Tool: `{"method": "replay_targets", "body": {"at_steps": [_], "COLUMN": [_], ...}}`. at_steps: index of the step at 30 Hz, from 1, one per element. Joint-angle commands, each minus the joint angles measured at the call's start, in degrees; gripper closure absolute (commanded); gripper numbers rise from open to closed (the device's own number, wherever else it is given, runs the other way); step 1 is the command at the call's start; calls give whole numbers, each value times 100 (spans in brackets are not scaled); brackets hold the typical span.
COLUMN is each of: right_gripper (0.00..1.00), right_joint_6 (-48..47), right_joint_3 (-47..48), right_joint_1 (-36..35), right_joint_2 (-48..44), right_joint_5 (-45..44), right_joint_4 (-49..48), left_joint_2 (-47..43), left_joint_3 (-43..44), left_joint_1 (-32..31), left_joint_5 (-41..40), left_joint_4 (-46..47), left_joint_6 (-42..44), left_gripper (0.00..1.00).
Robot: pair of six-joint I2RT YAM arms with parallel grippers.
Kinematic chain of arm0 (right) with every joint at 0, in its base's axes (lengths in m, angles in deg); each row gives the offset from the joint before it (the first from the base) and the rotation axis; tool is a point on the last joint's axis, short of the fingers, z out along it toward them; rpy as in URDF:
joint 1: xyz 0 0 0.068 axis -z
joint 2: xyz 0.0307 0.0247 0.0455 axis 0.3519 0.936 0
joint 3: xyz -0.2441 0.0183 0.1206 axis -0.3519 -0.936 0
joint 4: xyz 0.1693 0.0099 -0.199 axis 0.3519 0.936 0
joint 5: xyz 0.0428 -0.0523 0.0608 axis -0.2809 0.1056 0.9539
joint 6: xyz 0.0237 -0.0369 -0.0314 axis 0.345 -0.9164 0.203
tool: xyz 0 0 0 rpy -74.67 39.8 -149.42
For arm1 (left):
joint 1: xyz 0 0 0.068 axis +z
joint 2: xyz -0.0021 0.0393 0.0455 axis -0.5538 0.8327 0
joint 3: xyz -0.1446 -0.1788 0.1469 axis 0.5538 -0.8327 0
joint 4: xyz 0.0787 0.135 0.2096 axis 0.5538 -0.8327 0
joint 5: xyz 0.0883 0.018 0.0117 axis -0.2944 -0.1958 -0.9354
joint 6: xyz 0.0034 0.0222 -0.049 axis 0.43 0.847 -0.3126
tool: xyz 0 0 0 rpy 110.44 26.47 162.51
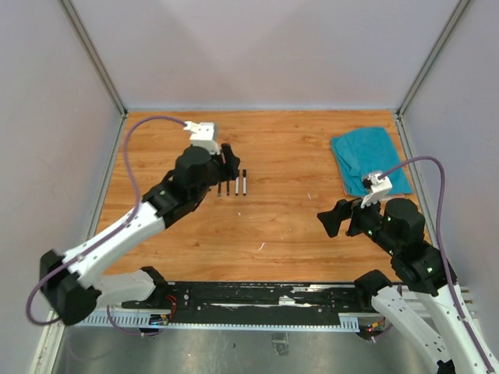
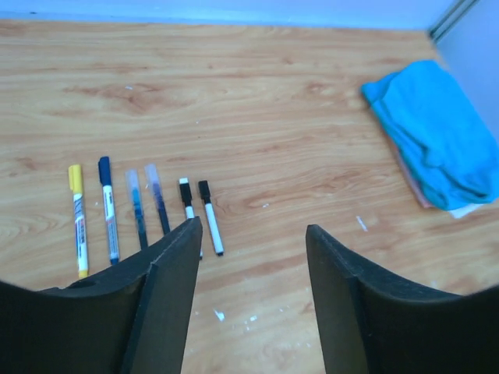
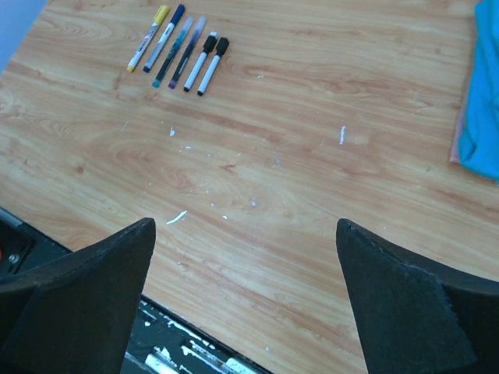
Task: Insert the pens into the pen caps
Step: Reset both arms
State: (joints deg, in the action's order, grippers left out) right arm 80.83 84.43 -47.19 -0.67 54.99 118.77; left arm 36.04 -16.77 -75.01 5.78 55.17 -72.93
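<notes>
Several pens lie side by side in a row on the wooden table, each with a cap on one end. From the left the row runs a yellow cap, a dark blue one, two clear blue pens, then two white pens with black caps. My left gripper hovers open above the row and holds nothing; its left finger hides the ends of some pens. The row also appears as pens and pens. My right gripper is open and empty, far from them near the front edge.
A folded teal cloth lies at the back right of the table. Small white scraps dot the wood. The black base rail runs along the near edge. Grey walls enclose the table on three sides.
</notes>
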Motion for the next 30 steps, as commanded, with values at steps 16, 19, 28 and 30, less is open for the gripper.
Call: {"method": "replay_targets", "body": {"at_steps": [16,19,28,30], "right_gripper": [2,1,1,1], "right_joint_6": [-330,-354,-388,-390], "right_joint_3": [-292,-267,-203,-203], "right_joint_1": [84,84,84,83], "right_joint_2": [-1311,-1392,-1372,-1319], "right_joint_5": [-1449,-1556,-1619,-1620], "right_joint_4": [-28,14,99,97], "left_joint_2": [-5172,-5247,-5292,-5325], "left_joint_3": [-1781,-1730,-1759,-1754], "left_joint_1": [-19,-19,-19,-19], "left_joint_5": [-687,-628,-1267,-1465], "left_joint_4": [-2223,-2230,-2568,-2648], "left_joint_6": [-642,-575,-985,-1073], "left_gripper": [0,0,0,0]}}
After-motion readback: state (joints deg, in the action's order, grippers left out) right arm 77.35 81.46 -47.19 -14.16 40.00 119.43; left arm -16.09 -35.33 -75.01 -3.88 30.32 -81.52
